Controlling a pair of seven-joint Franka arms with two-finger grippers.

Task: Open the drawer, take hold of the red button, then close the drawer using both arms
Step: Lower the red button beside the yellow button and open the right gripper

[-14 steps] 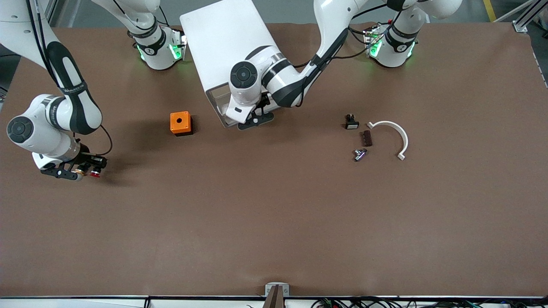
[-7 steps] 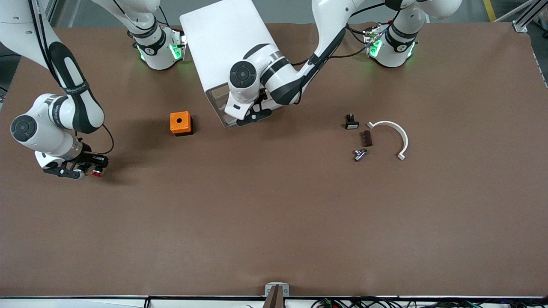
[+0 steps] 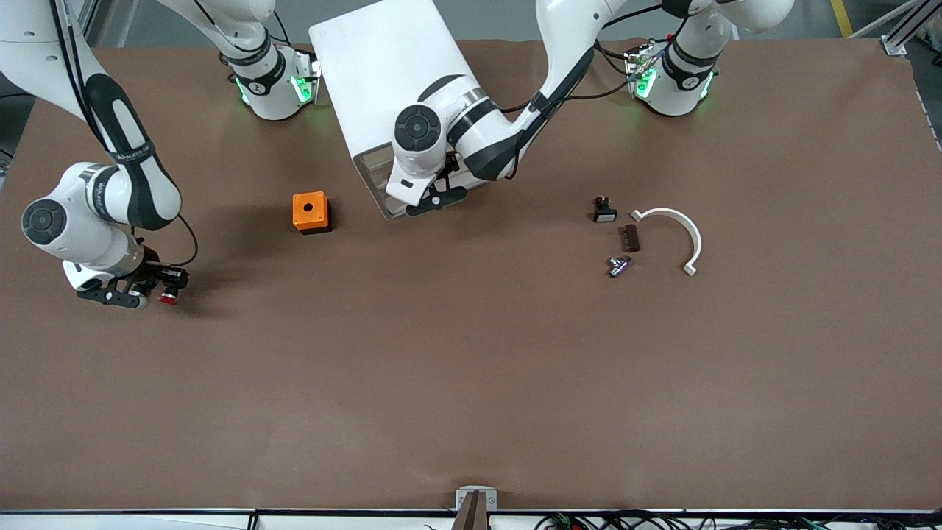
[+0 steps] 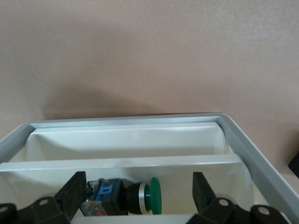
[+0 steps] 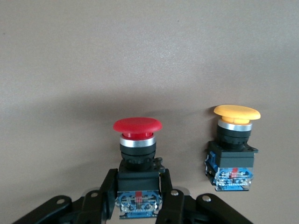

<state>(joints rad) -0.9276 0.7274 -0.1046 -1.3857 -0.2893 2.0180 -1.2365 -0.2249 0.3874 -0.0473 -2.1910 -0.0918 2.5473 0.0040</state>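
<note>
We see a wide brown desk [image 3: 471, 383] with a white cabinet [image 3: 383, 73] standing between the two arm bases, its drawer [image 4: 140, 140] pulled open toward the front camera. The left arm [image 3: 508, 140] reaches from its base to the drawer, and its left pincer [image 3: 436, 200] hangs at the drawer's open front with the fingers [image 4: 72, 196] spread wide apart, holding nothing. In the left wrist view we see a green-capped button [image 4: 135, 198] lying on its side in the drawer's compartment, between those fingers. The right arm [image 3: 110, 191] bends down at its own end of the desk, where the right pincer [image 3: 140, 291] is clamped on the black-and-blue body of the red button [image 5: 137, 154], cap pointing away from the wrist, low over the desk. In the right wrist view a yellow-capped button [image 5: 233, 149] stands just beside the red one, apart from it. An orange box [image 3: 310, 212] with a hole sits on the desk beside the cabinet, toward the right arm's end. Toward the left arm's end we see a curved white clip [image 3: 681, 232], and near it a small black part [image 3: 604, 210], a dark brown block [image 3: 631, 238] and a little metal fitting [image 3: 619, 266].
</note>
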